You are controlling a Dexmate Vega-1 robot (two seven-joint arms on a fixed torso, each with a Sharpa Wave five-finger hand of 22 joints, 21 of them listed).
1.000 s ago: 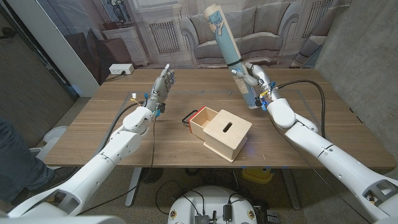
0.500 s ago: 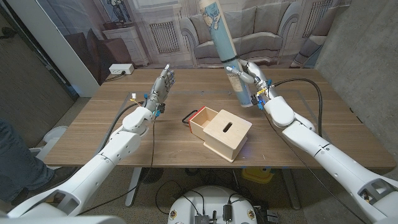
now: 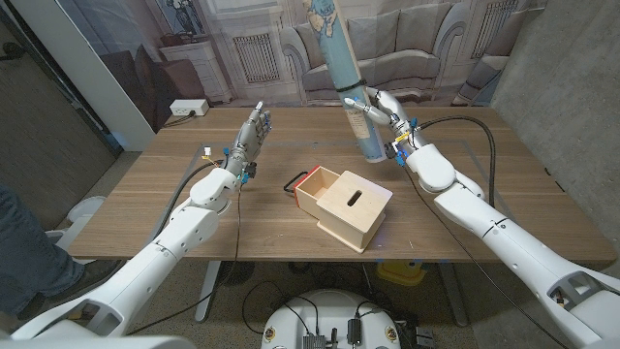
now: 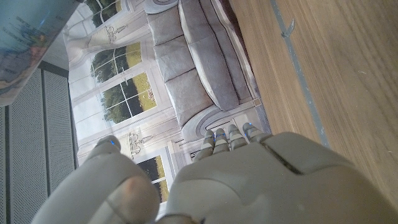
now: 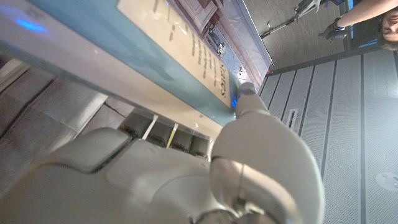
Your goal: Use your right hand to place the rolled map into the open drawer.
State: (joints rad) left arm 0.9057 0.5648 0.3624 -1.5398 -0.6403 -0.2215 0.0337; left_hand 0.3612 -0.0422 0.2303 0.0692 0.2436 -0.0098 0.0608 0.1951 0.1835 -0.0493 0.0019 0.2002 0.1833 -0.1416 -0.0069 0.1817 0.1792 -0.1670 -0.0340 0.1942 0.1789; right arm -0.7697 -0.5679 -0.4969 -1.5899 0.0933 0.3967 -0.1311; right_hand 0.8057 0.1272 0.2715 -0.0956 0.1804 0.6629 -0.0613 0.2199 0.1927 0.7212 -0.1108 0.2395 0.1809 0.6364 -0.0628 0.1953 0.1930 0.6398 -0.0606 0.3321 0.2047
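Closest to me is the wooden box (image 3: 345, 207) mid-table, its drawer (image 3: 312, 182) pulled open toward my left. Past it, my right hand (image 3: 377, 110) has its fingers wrapped around the rolled map (image 3: 346, 75), held nearly upright above the table's far side. My left hand (image 3: 254, 130) stands raised, fingers straight, holding nothing.

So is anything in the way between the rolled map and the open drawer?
Nothing visible. The right robot hand holds the rolled map up behind the wooden box; bare table lies between it and the open drawer.
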